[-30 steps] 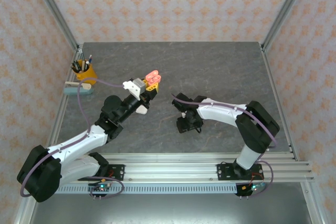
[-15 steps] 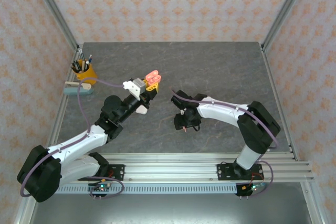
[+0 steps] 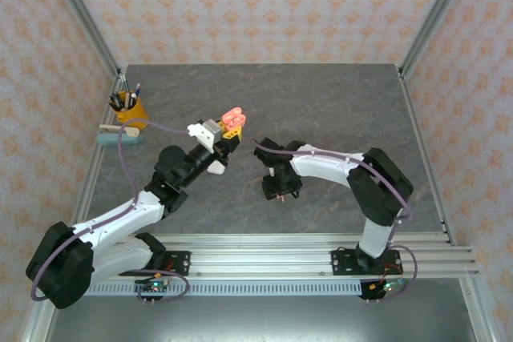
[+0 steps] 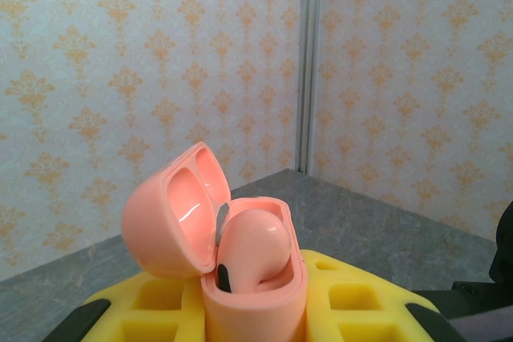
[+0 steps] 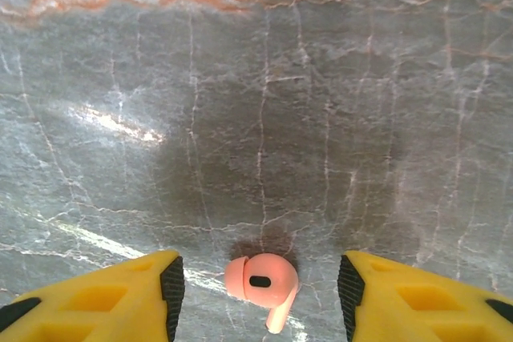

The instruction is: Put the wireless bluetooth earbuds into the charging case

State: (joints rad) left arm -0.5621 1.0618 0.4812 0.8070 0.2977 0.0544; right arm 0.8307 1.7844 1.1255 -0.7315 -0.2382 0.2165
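My left gripper point(image 4: 253, 322) is shut on a coral-pink charging case point(image 4: 255, 298), held upright above the table with its lid point(image 4: 171, 214) swung open. One pink earbud point(image 4: 255, 239) sits in the case. From above, the case point(image 3: 233, 118) pokes out past the yellow fingers. My right gripper point(image 5: 260, 298) hangs open, pointing down at the table, and a second pink earbud point(image 5: 261, 281) lies on the stone surface between its fingers point(image 5: 128, 298), touching neither. In the top view this gripper point(image 3: 279, 189) is right of the table's middle.
A white pebble-like case point(image 3: 215, 167) lies beside the left arm. At the far left stand a yellow pencil cup point(image 3: 128, 108) and a pale block point(image 3: 120, 134). The grey marble table point(image 3: 337, 102) is bordered by metal posts and patterned walls.
The right arm has shifted its gripper a little to the left over the table. The left arm and the case it holds have not moved.
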